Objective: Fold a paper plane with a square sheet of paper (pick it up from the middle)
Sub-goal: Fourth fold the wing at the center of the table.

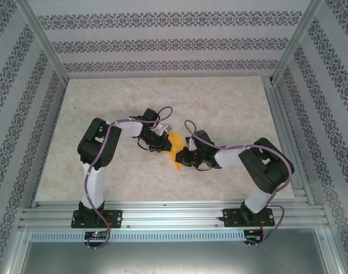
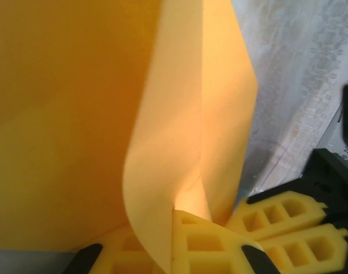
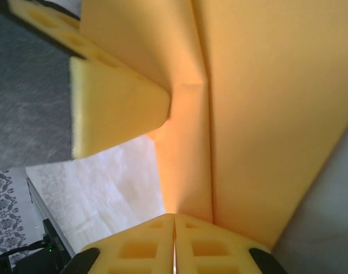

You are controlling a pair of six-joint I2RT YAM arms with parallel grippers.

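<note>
Both tools are clamped shut on the folded orange paper [image 1: 175,144], which is held up over mid-surface [image 1: 231,97]. The left tool [image 1: 161,145] grips its left side and the right tool [image 1: 183,158] its lower end. There's open surface all round. The left wrist view shows a flap curling loose; the right wrist view shows a straight crease.

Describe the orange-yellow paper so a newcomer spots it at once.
On the pale marbled table inside the patterned-wall enclosure, find where the two black arms meet near the middle. There the left gripper and the right gripper are both shut on the folded paper. Its broad orange-yellow surface with a crease stands out against the black arms and pale tabletop.
</note>
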